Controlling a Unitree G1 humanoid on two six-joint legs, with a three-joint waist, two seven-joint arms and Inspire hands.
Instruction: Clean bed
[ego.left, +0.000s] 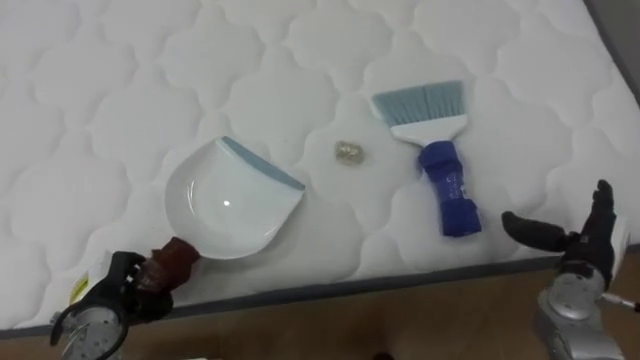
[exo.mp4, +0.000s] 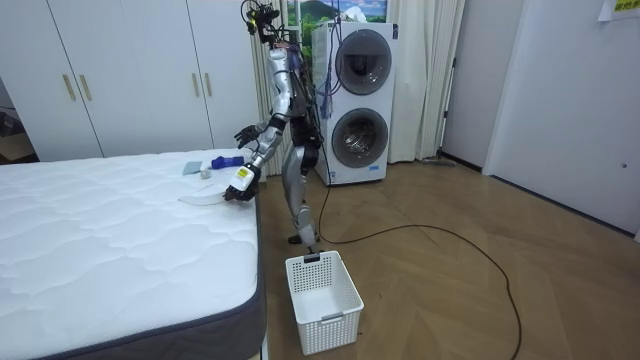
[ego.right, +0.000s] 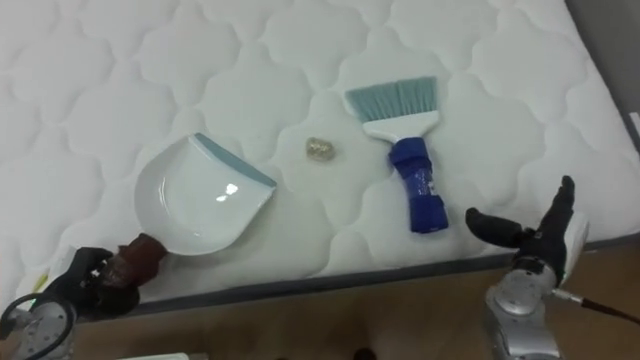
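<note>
Standing at the long side of the bed (exo.mp4: 120, 230), near its corner in the room view, with stacked washing machines (exo.mp4: 360, 100) behind and a white basket (exo.mp4: 322, 300) on open floor beside that corner. From the head, the bed's quilted top cut off on three sides, its near edge running across the bottom. Close to that edge, a white dustpan (ego.left: 225, 205), blue lip turned toward a blue-handled brush (ego.left: 440, 170) lying free, well apart. Clamped round the dustpan's reddish handle, partly hiding it, the left hand (ego.left: 125, 288). Past the edge at right, the right hand (ego.left: 575, 240), fingers spread, holding nothing. Between dustpan and brush, a crumpled scrap (ego.left: 349, 152), too small to identify.
</note>
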